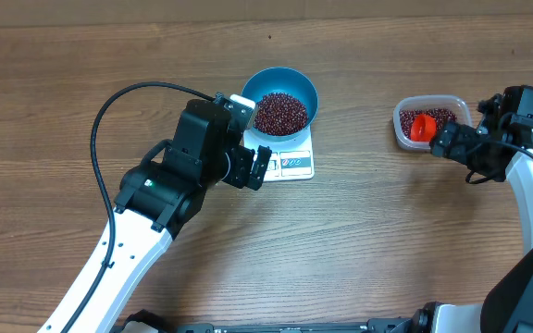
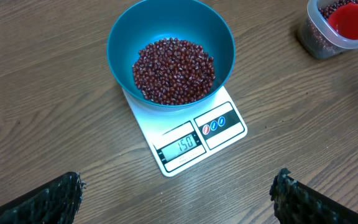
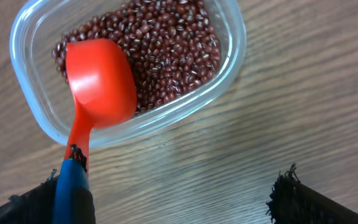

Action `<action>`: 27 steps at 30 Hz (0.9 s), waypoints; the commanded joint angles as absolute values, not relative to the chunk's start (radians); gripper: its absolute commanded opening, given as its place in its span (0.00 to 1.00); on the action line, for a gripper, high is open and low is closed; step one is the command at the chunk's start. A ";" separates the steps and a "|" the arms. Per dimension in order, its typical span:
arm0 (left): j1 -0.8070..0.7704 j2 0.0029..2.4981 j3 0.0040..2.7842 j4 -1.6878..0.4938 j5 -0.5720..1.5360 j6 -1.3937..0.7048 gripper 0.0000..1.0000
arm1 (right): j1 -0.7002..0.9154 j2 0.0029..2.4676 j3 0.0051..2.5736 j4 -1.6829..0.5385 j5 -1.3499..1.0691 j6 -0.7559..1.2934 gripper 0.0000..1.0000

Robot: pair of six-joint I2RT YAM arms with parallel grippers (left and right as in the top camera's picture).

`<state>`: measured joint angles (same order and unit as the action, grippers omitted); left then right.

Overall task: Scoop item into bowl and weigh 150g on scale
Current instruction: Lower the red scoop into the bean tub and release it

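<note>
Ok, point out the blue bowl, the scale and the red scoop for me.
blue bowl (image 2: 122, 42): left wrist view, bare inner wall.
scale (image 2: 180, 145): left wrist view, display window.
red scoop (image 3: 101, 74): right wrist view, its cup.

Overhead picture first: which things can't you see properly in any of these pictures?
- Overhead: the flat white digital scale's numbers are too small, and the left hand covers part of it.
- Left wrist: the clear plastic tub is cut off by the top right edge.
- Right wrist: the red plastic scoop's blue handle end runs off the bottom edge.
</note>
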<state>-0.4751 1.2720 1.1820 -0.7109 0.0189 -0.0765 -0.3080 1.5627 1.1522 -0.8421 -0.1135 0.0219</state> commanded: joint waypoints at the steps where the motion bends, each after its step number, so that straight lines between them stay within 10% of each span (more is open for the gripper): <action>1: -0.471 1.270 1.187 -0.707 0.026 -0.090 1.00 | -0.310 1.562 1.187 -0.848 -0.075 -0.145 1.00; 27: -0.471 1.270 1.187 -0.707 0.026 -0.090 1.00 | -0.308 1.476 1.346 -0.963 -0.342 -0.312 1.00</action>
<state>-0.4751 1.2720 1.1824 -0.7109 0.0185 -0.0765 -0.3077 1.5467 1.2644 -0.9249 -0.3065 -0.2527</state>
